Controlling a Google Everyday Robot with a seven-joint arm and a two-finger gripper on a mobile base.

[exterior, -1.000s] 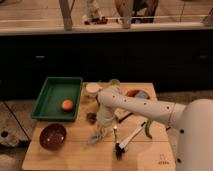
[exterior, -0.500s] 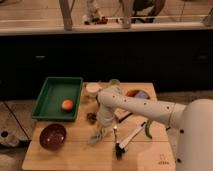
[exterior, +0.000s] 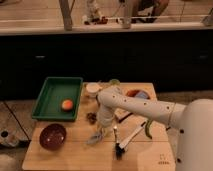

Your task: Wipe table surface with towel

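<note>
A grey crumpled towel (exterior: 96,136) lies on the wooden table (exterior: 75,155) near its middle front. My gripper (exterior: 103,123) points down at the end of the white arm (exterior: 140,106), which reaches in from the right. It stands directly over the towel's upper end and seems to touch it. The arm's wrist does not hide the fingertips.
A green tray (exterior: 50,97) holding an orange fruit (exterior: 66,104) sits at the left. A dark red bowl (exterior: 52,136) is at front left. A white cup (exterior: 92,89), a red-and-blue dish (exterior: 137,94), a black brush (exterior: 127,141), a fork (exterior: 115,132) and a green item (exterior: 148,130) surround the gripper.
</note>
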